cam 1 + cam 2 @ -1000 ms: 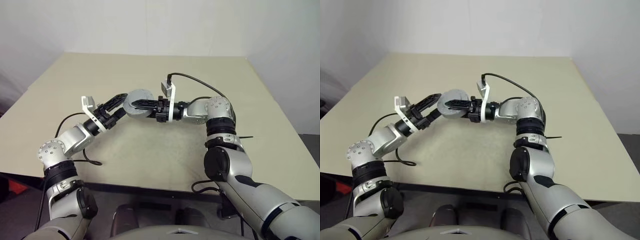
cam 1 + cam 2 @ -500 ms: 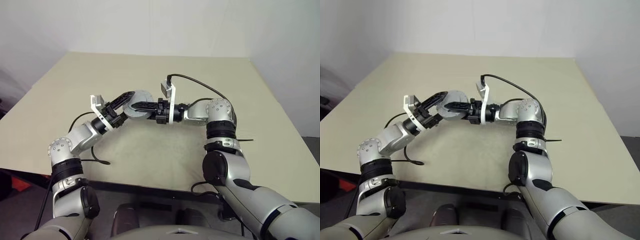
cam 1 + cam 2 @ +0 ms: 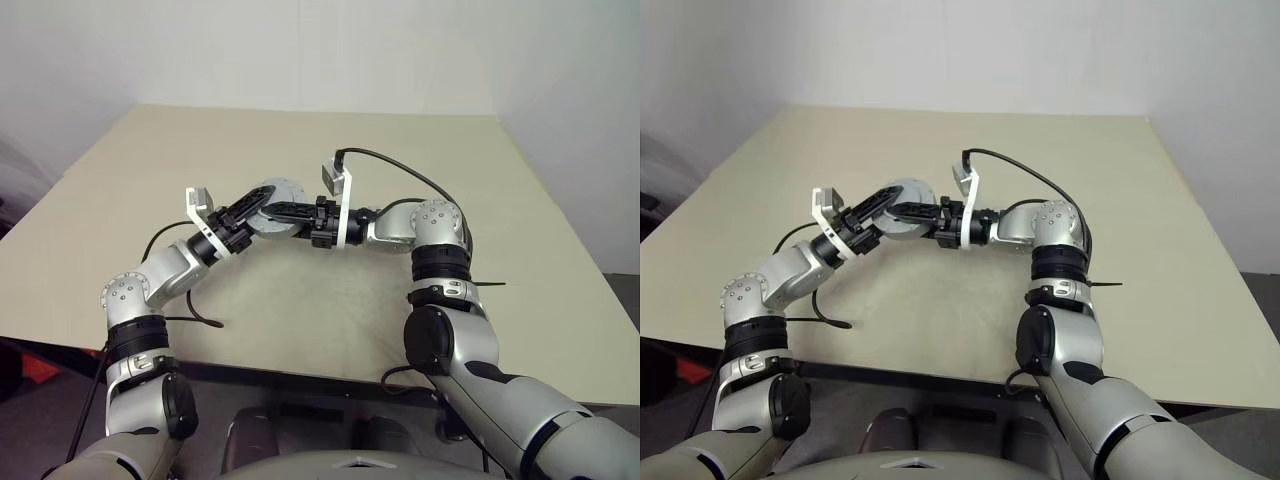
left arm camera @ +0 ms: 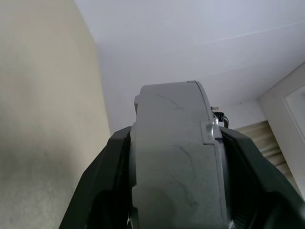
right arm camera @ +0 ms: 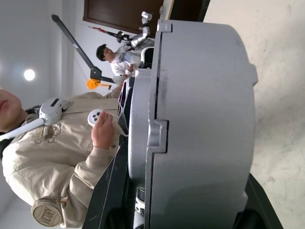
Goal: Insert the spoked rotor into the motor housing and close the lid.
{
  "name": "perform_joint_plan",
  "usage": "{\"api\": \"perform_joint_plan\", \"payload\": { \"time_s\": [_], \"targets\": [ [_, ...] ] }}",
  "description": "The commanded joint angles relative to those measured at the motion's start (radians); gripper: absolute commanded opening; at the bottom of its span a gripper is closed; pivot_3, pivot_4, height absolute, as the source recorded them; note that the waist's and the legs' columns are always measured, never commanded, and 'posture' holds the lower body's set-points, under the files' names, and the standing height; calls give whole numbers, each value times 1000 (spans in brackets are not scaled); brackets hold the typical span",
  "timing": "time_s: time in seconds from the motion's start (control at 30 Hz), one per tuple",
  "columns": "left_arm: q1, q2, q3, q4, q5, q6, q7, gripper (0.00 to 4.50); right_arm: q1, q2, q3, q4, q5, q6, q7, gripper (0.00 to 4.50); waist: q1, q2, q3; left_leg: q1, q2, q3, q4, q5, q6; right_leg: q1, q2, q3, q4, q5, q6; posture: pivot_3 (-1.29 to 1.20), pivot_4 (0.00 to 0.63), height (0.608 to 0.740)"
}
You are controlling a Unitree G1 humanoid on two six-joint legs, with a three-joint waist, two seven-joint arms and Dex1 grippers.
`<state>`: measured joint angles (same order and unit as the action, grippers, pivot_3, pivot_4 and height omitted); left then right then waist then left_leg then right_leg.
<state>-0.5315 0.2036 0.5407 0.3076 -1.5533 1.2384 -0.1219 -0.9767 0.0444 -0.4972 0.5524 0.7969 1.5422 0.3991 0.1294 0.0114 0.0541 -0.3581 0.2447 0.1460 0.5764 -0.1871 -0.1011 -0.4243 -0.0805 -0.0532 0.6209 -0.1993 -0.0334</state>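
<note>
Beige tabletop (image 3: 420, 150) stretches bare under both arms, against a white wall. On the left, the left gripper (image 3: 250, 205) reaches in with its fingers set on either flat side of the motor housing (image 3: 277, 193), which is held up in the air above the table, edge-on in both wrist views. Whether that grip is firm I cannot tell. To the right, the right gripper (image 3: 280, 210) is clamped across the same housing from the opposite side. A grey cover part sits flush against the housing body (image 5: 200, 124), so the lid looks already on, and the rotor is presumably inside. What seems left is pressing it fully shut. A person holding a controller (image 5: 97, 117) appears behind.
</note>
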Motion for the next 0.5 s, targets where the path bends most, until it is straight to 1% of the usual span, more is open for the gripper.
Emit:
{"api": "perform_joint_plan", "payload": {
  "time_s": [0.03,0.5],
  "targets": [
    [-7,17,-9,-36,-28,-17,0,2166,-17,0,1,-38,22,-19,0,2036,0,0,0,0,0,0,0,0,0,0,0,0,0,0,0,0,0,740],
    [13,45,8,-41,-26,-71,-6,2166,-1,-10,45,-28,1,-69,0,2036,-1,0,0,0,0,0,1,0,0,0,0,0,2,0,0,0,0,740]
  ]
}}
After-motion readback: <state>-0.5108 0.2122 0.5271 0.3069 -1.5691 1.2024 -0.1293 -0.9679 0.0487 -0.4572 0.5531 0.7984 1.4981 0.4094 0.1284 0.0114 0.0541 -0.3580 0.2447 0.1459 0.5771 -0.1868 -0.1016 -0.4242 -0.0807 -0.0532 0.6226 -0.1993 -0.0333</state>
